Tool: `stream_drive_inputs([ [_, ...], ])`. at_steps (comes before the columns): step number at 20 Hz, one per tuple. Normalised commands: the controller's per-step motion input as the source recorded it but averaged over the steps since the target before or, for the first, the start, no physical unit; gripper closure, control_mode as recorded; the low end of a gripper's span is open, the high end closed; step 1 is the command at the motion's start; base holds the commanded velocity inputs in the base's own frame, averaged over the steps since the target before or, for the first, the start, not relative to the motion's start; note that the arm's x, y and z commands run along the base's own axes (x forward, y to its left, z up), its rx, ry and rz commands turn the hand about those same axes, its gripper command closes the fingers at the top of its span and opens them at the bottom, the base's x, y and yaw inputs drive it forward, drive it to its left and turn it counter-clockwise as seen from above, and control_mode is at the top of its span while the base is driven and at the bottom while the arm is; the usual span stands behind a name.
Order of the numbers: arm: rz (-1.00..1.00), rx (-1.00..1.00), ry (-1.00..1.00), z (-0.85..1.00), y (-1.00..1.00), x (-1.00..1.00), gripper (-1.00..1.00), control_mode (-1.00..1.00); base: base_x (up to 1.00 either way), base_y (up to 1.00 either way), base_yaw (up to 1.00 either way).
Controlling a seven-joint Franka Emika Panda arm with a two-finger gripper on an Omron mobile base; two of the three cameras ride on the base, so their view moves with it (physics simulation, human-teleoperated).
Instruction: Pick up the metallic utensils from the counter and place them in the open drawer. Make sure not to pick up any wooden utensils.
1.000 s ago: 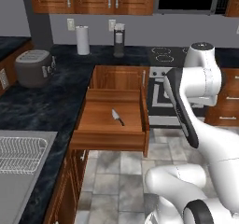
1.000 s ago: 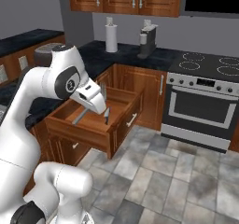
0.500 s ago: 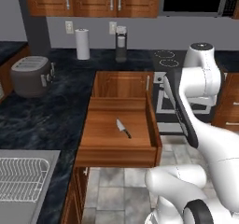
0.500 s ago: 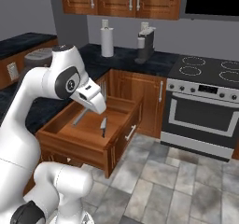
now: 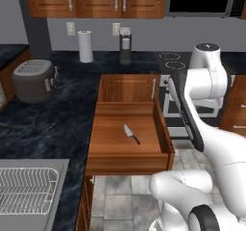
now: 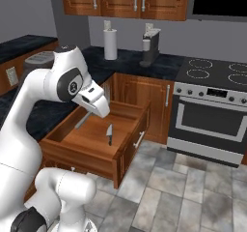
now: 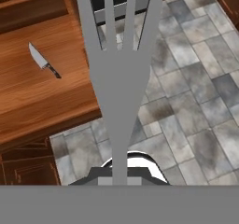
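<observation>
- Clearly the gripper is clamped on a grey metal fork; in the hand view its handle runs down between the jaws and the tines point away from the camera
- The fork is held over the tiled floor, just beside the front edge of the open drawer, so I judge it is being carried toward the drawer and not yet over it
- The drawer is pulled far out from the counter, so the flat bottom is free to receive things
- Inside lies one metal knife, flat, near the middle, with dark handle; I judge this one is already placed
- In these views I cannot find wooden utensils on the counter
</observation>
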Motion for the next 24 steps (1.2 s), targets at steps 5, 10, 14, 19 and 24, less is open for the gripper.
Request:
stream_drive_inputs([
  [5,0.0,0.0,0.0,-0.03,0.03,0.07,1.0,-1.0,0.22,0.21,-0.04],
  [10,0.0,0.0,0.05,-0.21,0.1,0.41,1.0,-1.0,0.0,0.0,0.0],
  [14,0.03,0.0,0.12,-0.26,0.15,0.36,1.0,-1.0,0.0,0.0,0.0],
  [19,0.05,0.0,0.17,-0.36,0.23,0.32,1.0,-1.0,0.0,0.0,0.0],
  [24,0.04,0.0,0.12,-0.47,0.23,0.2,1.0,-1.0,0.0,0.0,0.0],
])
